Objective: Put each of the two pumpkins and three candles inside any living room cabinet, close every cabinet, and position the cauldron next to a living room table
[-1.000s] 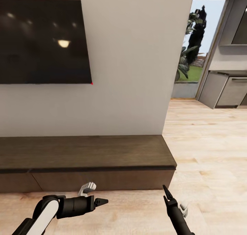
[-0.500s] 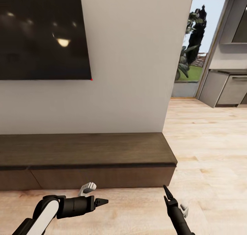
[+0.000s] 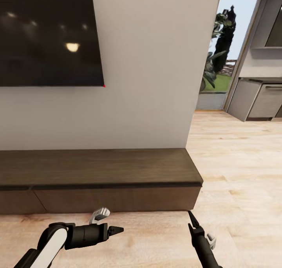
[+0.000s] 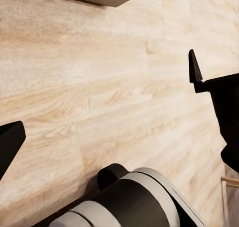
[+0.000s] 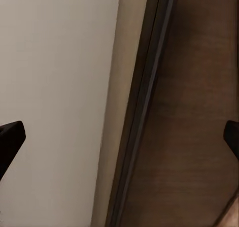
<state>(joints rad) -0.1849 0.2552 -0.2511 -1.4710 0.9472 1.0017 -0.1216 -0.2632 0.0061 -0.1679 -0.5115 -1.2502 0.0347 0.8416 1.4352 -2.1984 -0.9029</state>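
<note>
1. I'm facing the cabinet [image 3: 98, 174], a long, low, dark-brown unit standing on the floor against the pale wall [image 3: 152, 72]. Its flat top is bare and the drawer fronts sit flush, so it looks closed from here.
2. My left gripper [image 3: 117, 230] hangs low over the wooden floor [image 3: 235, 174], just in front of the cabinet's base, pointing toward my right side.
3. In the left wrist view that gripper [image 4: 102, 105] has its two dark fingertips far apart at opposite edges of the picture, with bare floorboards between them: spread wide, holding nothing.
4. My right gripper [image 3: 192, 219] is near the cabinet's right-hand end, pointing up and forward at it.
5. In the right wrist view its tips [image 5: 10, 137] also sit at opposite edges, well apart, so it too is wide and holds nothing. Between them I see the cabinet [image 5: 194, 112] with its dark edge line, and the pale wall [image 5: 55, 87] beside it.
6. In the head view both grippers look like slim dark points, since I see them edge-on; the wrist views are what show the spread.
7. A big dark screen [image 3: 47, 37] hangs on the wall above the cabinet's left part, with ceiling lights reflected in it.
8. Off to my right the floor runs on to a tall glass door [image 3: 227, 52] with greenery outside, and grey kitchen units [image 3: 260, 99] beside it.
</note>
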